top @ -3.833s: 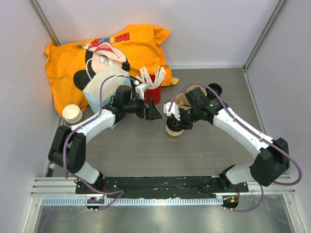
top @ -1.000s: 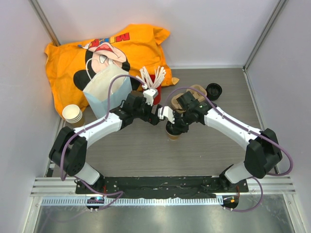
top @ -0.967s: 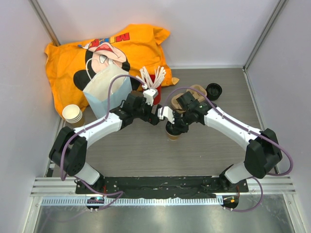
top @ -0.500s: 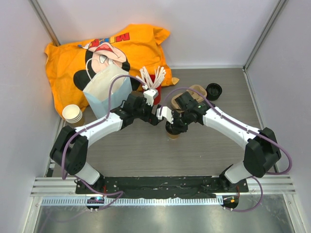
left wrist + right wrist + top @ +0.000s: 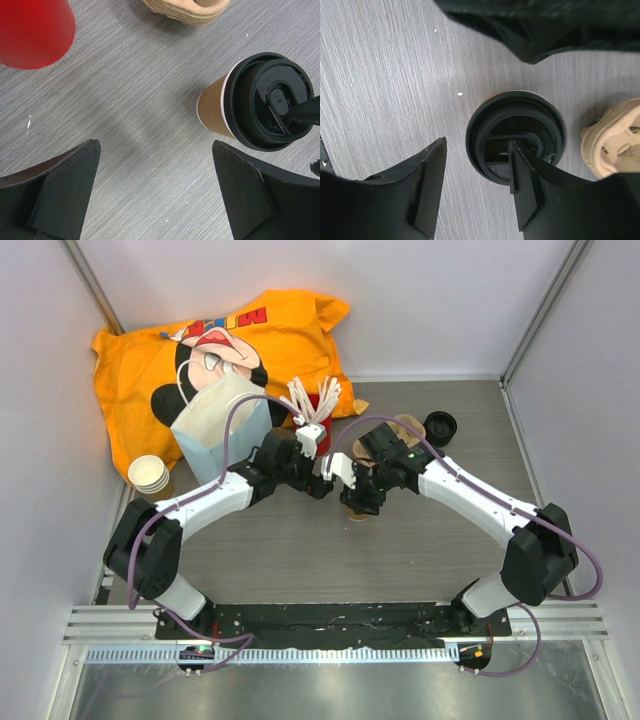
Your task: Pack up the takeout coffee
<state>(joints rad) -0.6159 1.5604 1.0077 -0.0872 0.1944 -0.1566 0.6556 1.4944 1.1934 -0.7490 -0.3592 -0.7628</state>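
The takeout coffee [image 5: 260, 107] is a brown paper cup with a black lid, standing upright on the grey table. In the top view the coffee [image 5: 355, 513] is mostly hidden under my right gripper [image 5: 358, 496]. My right gripper [image 5: 477, 142] is open right above the lid [image 5: 515, 137]. One finger [image 5: 525, 180] hangs over the lid's middle and the other [image 5: 427, 185] is outside its rim, gripping nothing. My left gripper [image 5: 155, 185] is wide open and empty just left of the cup. In the top view the left gripper [image 5: 322, 482] almost meets the right one.
A red cup of white sticks [image 5: 318, 418] stands just behind the grippers. A beige cup carrier [image 5: 398, 432] and a loose black lid [image 5: 440, 427] lie to the right. A paper bag [image 5: 220, 425], an orange printed bag [image 5: 200, 340] and stacked lidless cups [image 5: 150, 474] are on the left.
My right gripper's jaws have spread apart over the lid of the coffee and it shifted slightly. The left arm and the cup have stayed put.
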